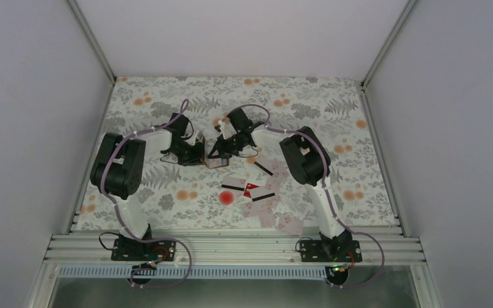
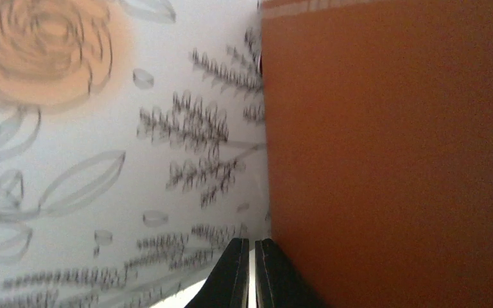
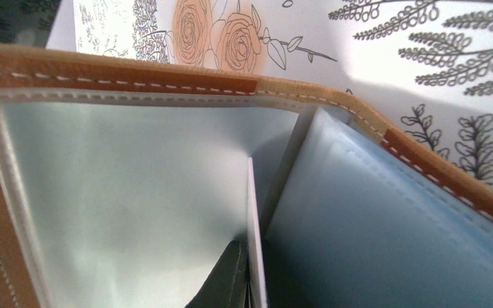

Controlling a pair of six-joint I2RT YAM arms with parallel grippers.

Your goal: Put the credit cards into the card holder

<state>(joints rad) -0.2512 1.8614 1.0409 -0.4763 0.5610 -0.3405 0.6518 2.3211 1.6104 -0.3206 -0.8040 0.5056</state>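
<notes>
The card holder (image 1: pixel 209 156) is a brown leather wallet lying half open on the floral mat, its left cover raised. Its outer face fills the right of the left wrist view (image 2: pixel 391 160). My left gripper (image 2: pixel 251 269) is shut, its fingers lying against that outer face, with nothing seen between them. My right gripper (image 3: pixel 247 282) is shut on a pale credit card (image 3: pixel 253 224), seen edge-on inside the open card holder (image 3: pixel 135 70) at the fold between its pale pockets. Several more credit cards (image 1: pixel 264 197), pale ones and a red one (image 1: pixel 251 189), lie on the mat nearer the arms.
A round red spot (image 1: pixel 226 197) marks the mat beside the loose cards. White walls enclose the mat on three sides, and a metal rail (image 1: pixel 231 247) runs along the near edge. One pale card (image 1: pixel 289 223) lies close to that rail.
</notes>
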